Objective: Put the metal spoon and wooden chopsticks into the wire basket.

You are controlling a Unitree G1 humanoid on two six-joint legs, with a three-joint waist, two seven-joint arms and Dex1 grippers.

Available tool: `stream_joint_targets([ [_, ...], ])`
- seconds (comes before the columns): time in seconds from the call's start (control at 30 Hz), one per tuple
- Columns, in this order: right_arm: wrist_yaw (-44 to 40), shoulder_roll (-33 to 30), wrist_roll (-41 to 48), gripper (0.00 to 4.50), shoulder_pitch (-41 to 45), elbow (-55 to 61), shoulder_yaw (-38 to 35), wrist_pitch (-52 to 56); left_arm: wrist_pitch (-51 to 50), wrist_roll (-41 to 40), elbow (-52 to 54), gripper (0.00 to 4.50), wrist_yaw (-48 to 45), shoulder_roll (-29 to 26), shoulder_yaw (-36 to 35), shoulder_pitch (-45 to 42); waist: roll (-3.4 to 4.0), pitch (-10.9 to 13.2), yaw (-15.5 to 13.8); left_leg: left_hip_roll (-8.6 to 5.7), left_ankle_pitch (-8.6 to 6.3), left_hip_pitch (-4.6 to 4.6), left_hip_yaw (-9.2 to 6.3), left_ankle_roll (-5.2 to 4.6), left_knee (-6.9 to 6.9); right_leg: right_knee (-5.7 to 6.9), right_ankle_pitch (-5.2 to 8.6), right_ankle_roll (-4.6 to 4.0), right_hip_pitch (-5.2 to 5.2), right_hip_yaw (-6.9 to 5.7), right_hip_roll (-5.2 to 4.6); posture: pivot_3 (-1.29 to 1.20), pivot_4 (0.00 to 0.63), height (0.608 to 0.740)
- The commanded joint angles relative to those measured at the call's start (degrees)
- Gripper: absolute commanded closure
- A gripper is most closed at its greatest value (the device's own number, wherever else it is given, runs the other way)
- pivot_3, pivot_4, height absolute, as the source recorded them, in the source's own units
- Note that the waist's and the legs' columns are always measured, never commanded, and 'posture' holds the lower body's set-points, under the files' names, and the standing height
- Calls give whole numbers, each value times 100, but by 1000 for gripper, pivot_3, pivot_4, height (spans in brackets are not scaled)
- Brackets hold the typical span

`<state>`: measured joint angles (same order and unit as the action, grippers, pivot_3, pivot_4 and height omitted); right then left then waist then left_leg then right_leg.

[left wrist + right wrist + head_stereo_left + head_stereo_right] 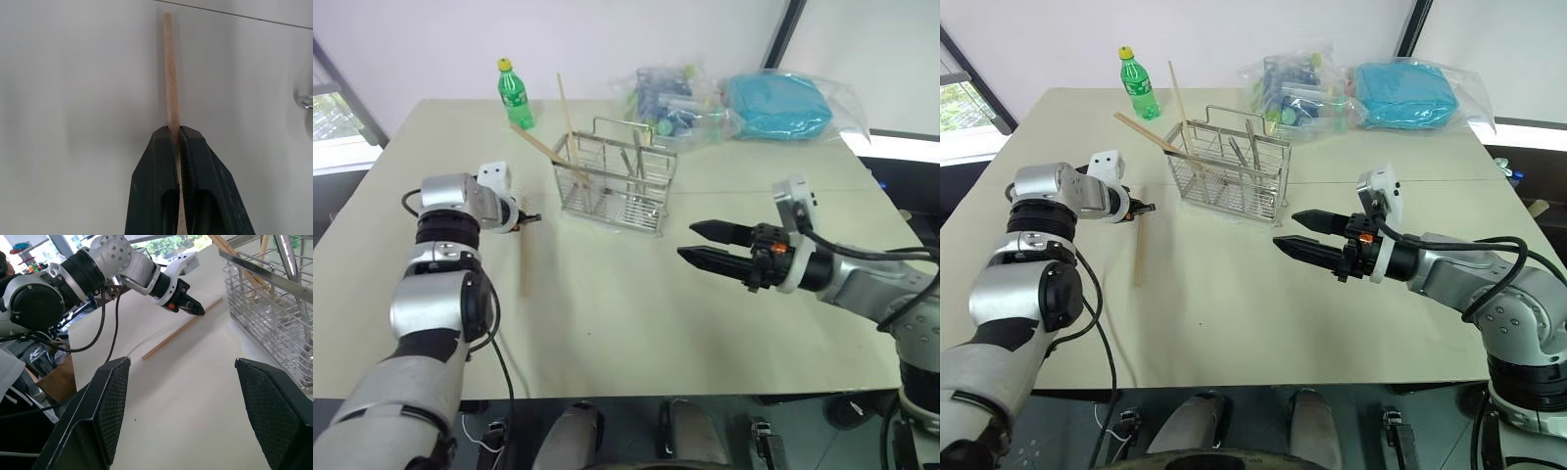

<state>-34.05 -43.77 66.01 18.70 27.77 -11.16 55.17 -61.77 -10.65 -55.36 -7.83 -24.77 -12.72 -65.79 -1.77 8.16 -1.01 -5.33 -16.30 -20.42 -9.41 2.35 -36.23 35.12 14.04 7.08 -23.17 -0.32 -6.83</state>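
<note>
My left tool point(1146, 208) clenched on wooden chopstick point(1141, 253) lying flat on surface point(1234, 294). My right tool point(1298, 233) released, empty. Wire basket point(1229, 176) between both tools, holding two chopsticks point(1177, 98) and metal spoon point(1252, 142).

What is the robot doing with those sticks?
It is tidying cutlery into the wire basket on the table. Its left pincer has closed on a wooden chopstick that lies flat on the table beside the basket. Two more chopsticks already lean out of the basket, and a metal spoon stands inside it. The right pincer hovers open above the table, holding nothing.
</note>
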Motion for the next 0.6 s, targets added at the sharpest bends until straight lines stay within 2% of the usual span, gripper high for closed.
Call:
stream_joint_targets([
  [0.03, -36, 43, 7, 961, 132, 42, -53, -107, 58, -22, -124, 4447, 4, -13, -96, -119, 0, 0, 15, 0, 0, 0, 0, 0, 0, 0, 0, 0, -1, 0, 0, 0, 150, 709],
  [0.23, -69, 1, 45, 961, 157, 30, -91, -76, 141, -56, 104, 4447, 140, -178, -293, -32, 0, 0, 28, 1, 0, 0, 0, 0, 1, 0, 0, 0, -2, 0, 1, 0, 150, 709],
  [0.6, -400, -116, -194, 961, 423, -213, 3, -100, 216, -285, 1391, 4447, 365, -584, -869, 312, -2, 1, 36, 5, 14, -7, 1, 25, 5, 0, 0, 0, -14, 0, 2, 0, 150, 709],
])
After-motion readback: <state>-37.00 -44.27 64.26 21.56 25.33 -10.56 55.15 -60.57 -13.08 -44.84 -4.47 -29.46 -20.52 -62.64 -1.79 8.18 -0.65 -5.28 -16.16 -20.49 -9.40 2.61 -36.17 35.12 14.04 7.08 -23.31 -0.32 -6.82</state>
